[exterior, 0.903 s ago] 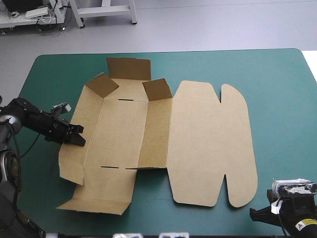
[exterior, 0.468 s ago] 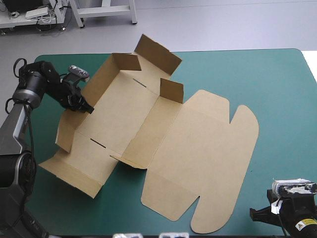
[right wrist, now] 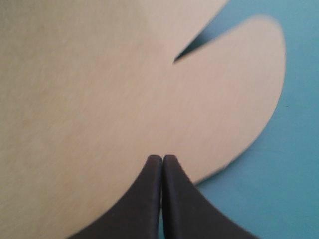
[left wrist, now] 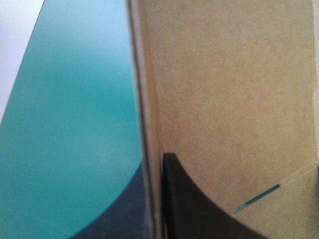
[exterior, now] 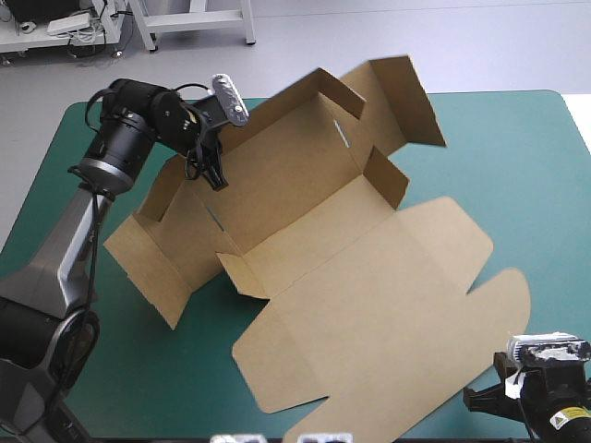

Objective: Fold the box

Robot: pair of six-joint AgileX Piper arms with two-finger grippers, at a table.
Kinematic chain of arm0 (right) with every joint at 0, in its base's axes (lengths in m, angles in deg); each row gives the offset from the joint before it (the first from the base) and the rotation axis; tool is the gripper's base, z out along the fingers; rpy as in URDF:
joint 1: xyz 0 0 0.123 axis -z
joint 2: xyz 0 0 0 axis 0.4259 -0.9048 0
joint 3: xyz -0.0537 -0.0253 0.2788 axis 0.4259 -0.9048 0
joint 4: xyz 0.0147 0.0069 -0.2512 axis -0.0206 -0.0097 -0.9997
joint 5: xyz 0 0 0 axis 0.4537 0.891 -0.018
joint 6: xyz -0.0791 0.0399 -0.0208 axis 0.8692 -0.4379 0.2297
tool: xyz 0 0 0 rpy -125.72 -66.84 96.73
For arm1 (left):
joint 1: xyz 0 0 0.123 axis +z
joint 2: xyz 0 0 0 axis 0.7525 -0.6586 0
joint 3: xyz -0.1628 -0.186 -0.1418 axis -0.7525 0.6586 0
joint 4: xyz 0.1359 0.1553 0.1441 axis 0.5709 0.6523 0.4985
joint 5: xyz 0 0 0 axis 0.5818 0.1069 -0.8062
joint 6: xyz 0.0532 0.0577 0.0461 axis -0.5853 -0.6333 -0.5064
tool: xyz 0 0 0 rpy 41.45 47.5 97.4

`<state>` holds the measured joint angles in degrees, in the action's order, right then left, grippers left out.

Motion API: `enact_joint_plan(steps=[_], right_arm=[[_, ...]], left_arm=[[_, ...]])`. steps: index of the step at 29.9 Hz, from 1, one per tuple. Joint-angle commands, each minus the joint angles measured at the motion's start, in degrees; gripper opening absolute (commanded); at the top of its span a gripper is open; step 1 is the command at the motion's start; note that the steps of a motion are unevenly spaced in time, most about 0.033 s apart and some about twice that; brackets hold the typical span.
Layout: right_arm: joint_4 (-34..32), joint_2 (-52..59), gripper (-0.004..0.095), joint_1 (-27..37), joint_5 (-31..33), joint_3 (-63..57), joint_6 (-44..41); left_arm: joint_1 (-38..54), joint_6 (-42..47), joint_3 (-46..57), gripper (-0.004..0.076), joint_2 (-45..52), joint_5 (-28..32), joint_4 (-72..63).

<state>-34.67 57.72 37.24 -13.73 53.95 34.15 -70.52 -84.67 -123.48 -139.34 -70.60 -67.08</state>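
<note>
The brown box (exterior: 314,212) is an open cut sheet lying askew across the teal-green table (exterior: 517,148). Its far-left part is lifted and its walls are partly raised, while the broad rounded lid (exterior: 388,323) lies flat toward the near right. My left gripper (exterior: 211,175) is shut on the raised long side wall. In the left wrist view (left wrist: 154,159) the board's edge runs between the two black fingers, with the brown wall (left wrist: 229,89) on one side. My right gripper (right wrist: 162,158) is shut and empty, low by the near right corner (exterior: 480,400), over the lid's rounded tab (right wrist: 234,89).
Bare teal-green cover (exterior: 111,351) shows at the near left of the box and along the right edge. Part of the box's raised end flap (exterior: 402,97) reaches past the table's far edge.
My left gripper has risen and swung toward the far edge, keeping hold of the side wall. The whole box turned clockwise with it, and the lid slid toward the near right. The right arm stayed put.
</note>
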Motion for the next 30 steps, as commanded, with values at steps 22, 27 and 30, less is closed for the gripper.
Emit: enact_joint_plan(steps=[22,27,30], right_arm=[[2.47,-0.81,-0.0013,0.02,-3.57,1.43,1.51],[2.57,-0.81,-0.0013,0.02,-3.83,1.68,1.73],[3.48,-0.81,-0.0013,0.02,-4.61,3.1,0.41]], left_arm=[[-32.25,16.09,5.88,-0.0009,3.76,14.22,29.58],[-36.56,32.72,15.86,-0.0009,5.66,19.87,42.58],[-39.1,45.4,21.97,-0.0009,7.18,22.82,52.9]])
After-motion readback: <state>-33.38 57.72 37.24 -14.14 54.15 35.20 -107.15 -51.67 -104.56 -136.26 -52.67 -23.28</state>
